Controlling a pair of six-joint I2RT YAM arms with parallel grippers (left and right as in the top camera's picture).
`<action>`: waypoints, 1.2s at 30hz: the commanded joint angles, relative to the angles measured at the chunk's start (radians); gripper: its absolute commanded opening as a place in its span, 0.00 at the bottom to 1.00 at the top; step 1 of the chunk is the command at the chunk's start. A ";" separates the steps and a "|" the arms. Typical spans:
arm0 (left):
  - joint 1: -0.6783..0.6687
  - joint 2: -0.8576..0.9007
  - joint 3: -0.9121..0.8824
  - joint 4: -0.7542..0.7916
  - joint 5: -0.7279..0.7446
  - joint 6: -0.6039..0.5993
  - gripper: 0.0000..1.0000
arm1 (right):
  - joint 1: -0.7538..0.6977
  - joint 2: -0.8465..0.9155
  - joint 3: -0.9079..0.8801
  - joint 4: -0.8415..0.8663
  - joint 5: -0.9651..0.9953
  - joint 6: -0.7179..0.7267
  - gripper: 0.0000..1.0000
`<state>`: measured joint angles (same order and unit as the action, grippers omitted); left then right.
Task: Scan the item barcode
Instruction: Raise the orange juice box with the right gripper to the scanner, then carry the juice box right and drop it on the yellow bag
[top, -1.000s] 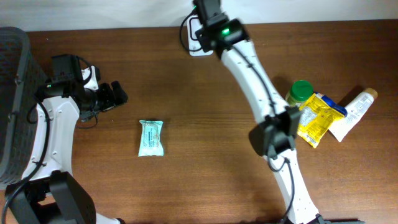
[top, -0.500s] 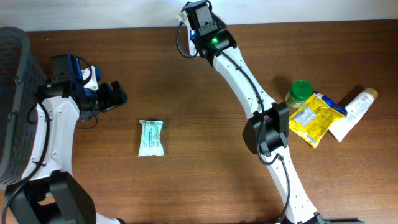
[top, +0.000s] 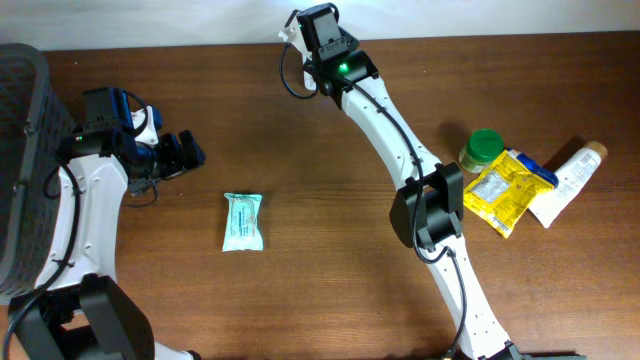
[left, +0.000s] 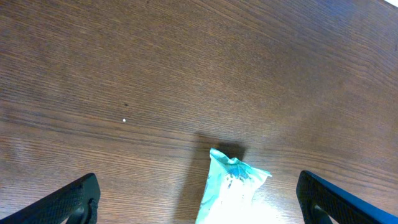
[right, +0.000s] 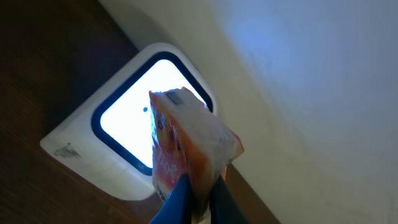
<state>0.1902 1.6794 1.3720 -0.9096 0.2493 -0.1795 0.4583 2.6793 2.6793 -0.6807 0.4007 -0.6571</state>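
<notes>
Far edge of table (top: 200, 60): my right gripper (right: 198, 200) pinches an orange packet (right: 186, 140) at the lit scanner (right: 81, 146), left gripper (top: 192, 152) gapes idle; I judge scan underway, unconfirmed.

No word, brand or number could be read in any view. The teal packet (top: 243, 221) on the surface (top: 330, 260) at the left carried dark print too small to make out. The same held for the yellow sachet (top: 503, 190) and the white tube (top: 566, 182) at the right. The orange-and-white packet (right: 186, 146) showed only blurred markings.
</notes>
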 joint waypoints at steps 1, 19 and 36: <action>0.003 0.015 -0.003 0.000 -0.003 0.002 0.99 | 0.022 -0.062 -0.005 -0.021 0.009 0.050 0.04; 0.003 0.015 -0.003 0.000 -0.003 0.002 0.99 | -0.075 -0.457 -0.017 -1.019 -0.242 0.861 0.04; 0.003 0.015 -0.003 0.000 -0.003 0.002 0.99 | -0.584 -0.460 -0.388 -1.016 -0.399 0.871 0.04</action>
<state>0.1902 1.6794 1.3720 -0.9096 0.2493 -0.1795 -0.0727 2.2135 2.3268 -1.6928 0.0151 0.2317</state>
